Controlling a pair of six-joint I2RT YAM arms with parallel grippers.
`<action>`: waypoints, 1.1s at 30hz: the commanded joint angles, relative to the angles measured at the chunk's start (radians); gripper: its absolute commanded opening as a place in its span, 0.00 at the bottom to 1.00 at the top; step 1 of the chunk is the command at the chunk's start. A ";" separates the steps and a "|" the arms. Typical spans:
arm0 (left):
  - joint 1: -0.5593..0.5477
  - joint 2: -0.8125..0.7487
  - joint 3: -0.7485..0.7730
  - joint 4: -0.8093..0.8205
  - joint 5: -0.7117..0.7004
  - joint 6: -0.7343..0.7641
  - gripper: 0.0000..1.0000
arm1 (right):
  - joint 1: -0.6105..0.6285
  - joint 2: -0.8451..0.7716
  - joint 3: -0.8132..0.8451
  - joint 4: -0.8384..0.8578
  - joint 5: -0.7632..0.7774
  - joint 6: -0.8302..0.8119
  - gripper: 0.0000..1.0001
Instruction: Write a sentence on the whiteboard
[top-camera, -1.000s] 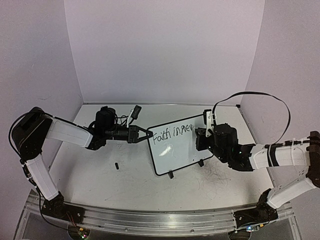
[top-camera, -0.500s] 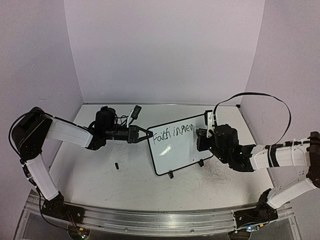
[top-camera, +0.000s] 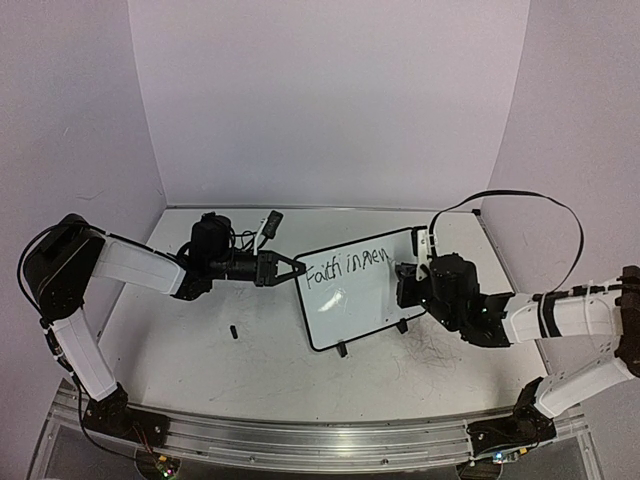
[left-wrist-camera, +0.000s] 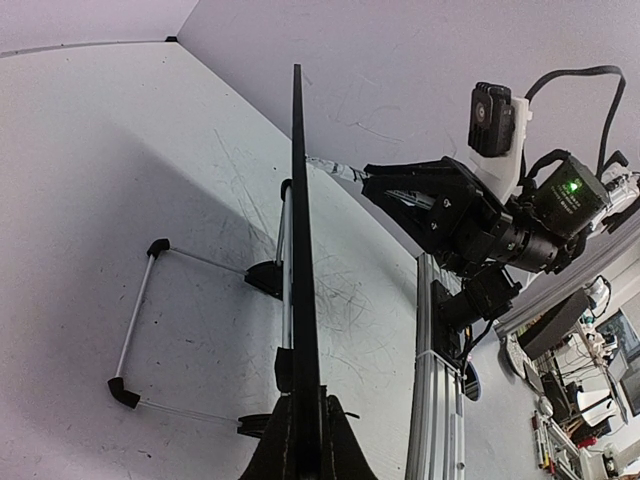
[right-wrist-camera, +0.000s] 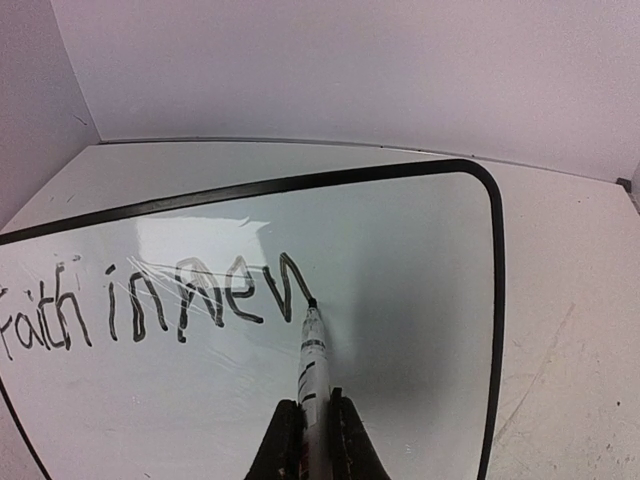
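The whiteboard (top-camera: 350, 305) stands tilted on its two black feet at the table's middle. My left gripper (top-camera: 297, 270) is shut on its left edge, and the board shows edge-on between the jaws in the left wrist view (left-wrist-camera: 298, 200). The sentence (top-camera: 345, 264) reads "Faith in ne" with a partly drawn "w", in one line (right-wrist-camera: 150, 305). My right gripper (right-wrist-camera: 316, 440) is shut on a white marker (right-wrist-camera: 313, 365). The marker's black tip touches the board at the end of the last stroke. In the top view the right gripper (top-camera: 408, 285) is at the board's right edge.
A small black cap (top-camera: 233, 331) lies on the table left of the board. A black camera sits on a white mount on the left arm. The board's wire stand (left-wrist-camera: 140, 320) rests on the table behind it. Walls enclose three sides.
My right gripper has moved slightly right and down with the marker, adding to the last letter. The left arm and the board have not moved.
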 joint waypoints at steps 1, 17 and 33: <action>-0.039 -0.019 0.031 -0.021 0.092 -0.003 0.00 | -0.008 0.027 0.058 0.002 0.026 -0.016 0.00; -0.040 -0.018 0.032 -0.021 0.092 -0.002 0.00 | -0.034 0.057 0.103 0.019 0.024 -0.042 0.00; -0.040 -0.012 0.032 -0.023 0.086 -0.001 0.00 | -0.034 -0.280 -0.139 0.009 -0.082 -0.080 0.00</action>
